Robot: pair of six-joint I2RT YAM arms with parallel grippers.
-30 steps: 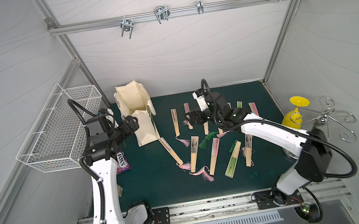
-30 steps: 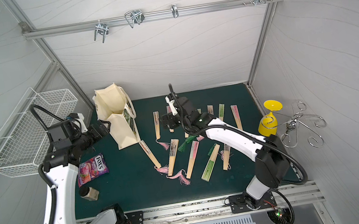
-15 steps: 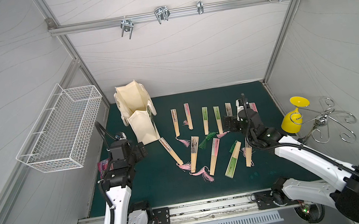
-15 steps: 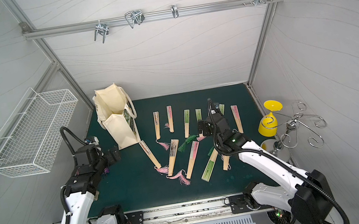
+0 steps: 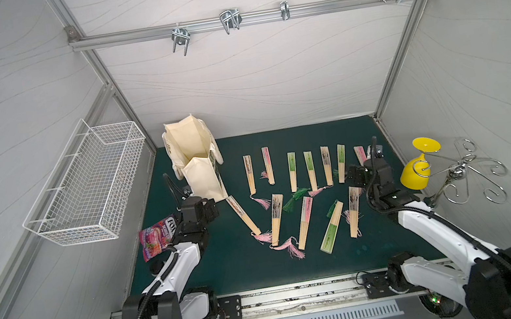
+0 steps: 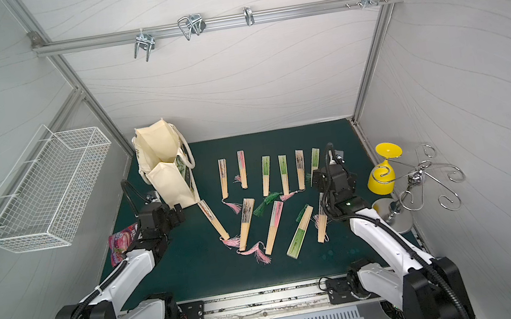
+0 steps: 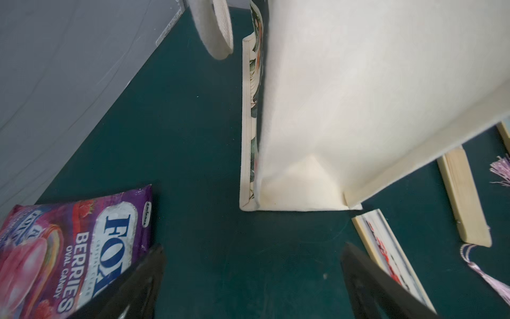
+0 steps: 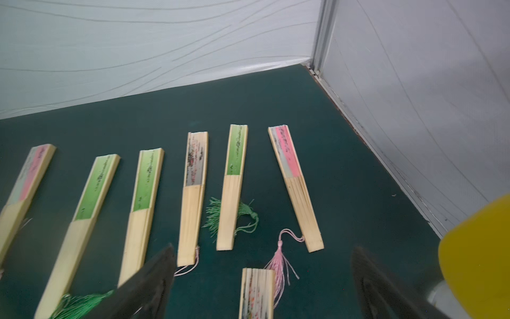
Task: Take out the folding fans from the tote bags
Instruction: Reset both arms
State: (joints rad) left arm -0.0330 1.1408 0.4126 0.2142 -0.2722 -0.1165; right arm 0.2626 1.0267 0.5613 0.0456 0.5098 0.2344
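dark green table (image 5: 229, 267) carries everything. nearest, the left tool (image 5: 210, 208) hangs low with its jaws spread wide and nothing between them, just beside a purple candy packet (image 5: 156, 238). the right tool (image 5: 351, 177), jaws equally wide and empty, sits near a yellow cup (image 5: 417, 170). between the arms the folding fans (image 5: 305, 223) lie closed on the table, five slanted in front and seven in a straighter row behind. one slanted fan (image 7: 386, 243) ends just beside the bottom corner of the cream tote bag (image 5: 202, 182), perhaps touching it. the bag stands upright at the back left, mouth open.
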